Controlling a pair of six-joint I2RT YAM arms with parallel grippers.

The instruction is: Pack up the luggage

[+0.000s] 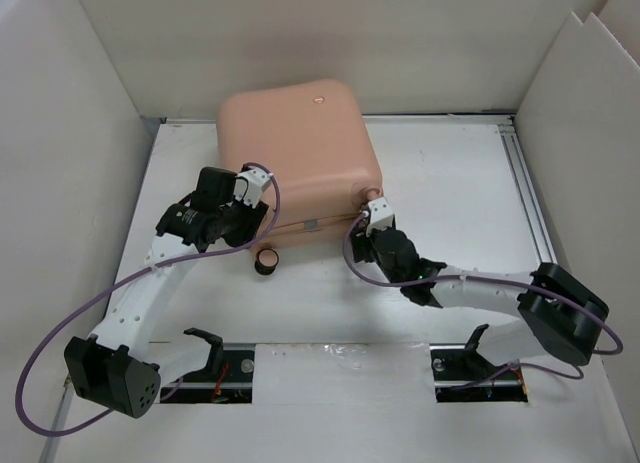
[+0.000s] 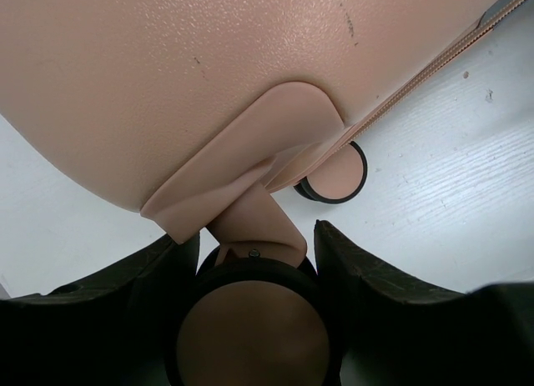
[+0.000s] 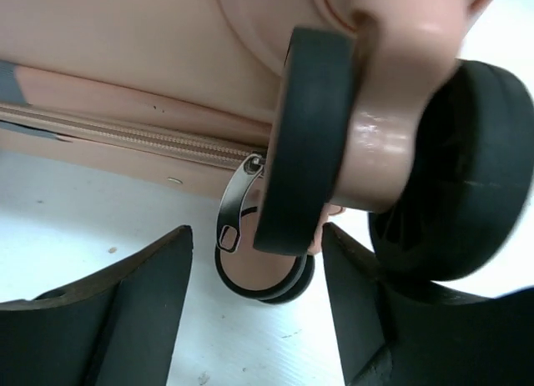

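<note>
My left gripper (image 1: 258,188) is clamped on a corner caster (image 2: 250,328), steadying the luggage (image 1: 300,143), which lies closed at the back centre of the table (image 1: 450,233). My right gripper (image 3: 257,236) stands parted around the zip pull (image 3: 238,198), beside another caster (image 3: 304,144). Step in hand, I judge: unzipping. Next: pinch that pull squarely.

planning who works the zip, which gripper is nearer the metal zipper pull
Right. The zipper pull hangs just ahead of the open right gripper. The left gripper is at the other near corner of the luggage, closed on a caster wheel.

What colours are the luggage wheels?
The wheels have black rims and pink centres; left wrist view.
</note>
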